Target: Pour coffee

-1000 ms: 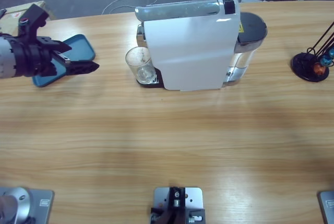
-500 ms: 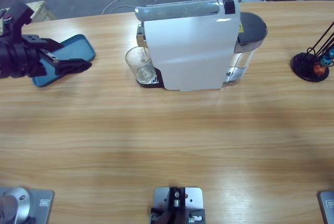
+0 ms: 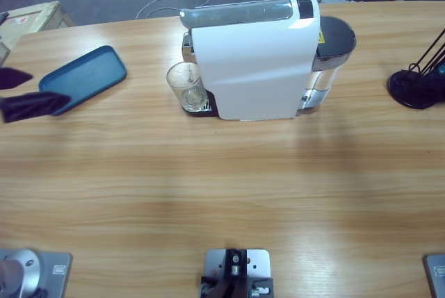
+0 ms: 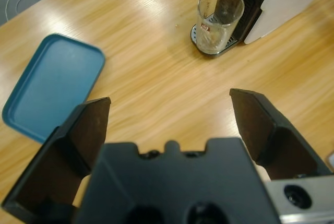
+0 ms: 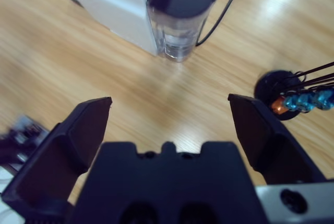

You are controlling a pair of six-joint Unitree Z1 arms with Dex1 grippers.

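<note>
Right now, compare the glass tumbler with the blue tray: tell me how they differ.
The glass tumbler is clear and see-through; the blue tray is opaque blue. The tumbler stands upright, tall and round; the tray lies flat, a shallow rounded rectangle. The tumbler sits on the drip grate of the white coffee machine; the tray rests apart on the bare wooden table. Neither is held: the left gripper is open with nothing between its jaws.

Worktop spread out below me.
Glass sits against the machine's left side; tray lies further left, capsule stand far right.
</note>
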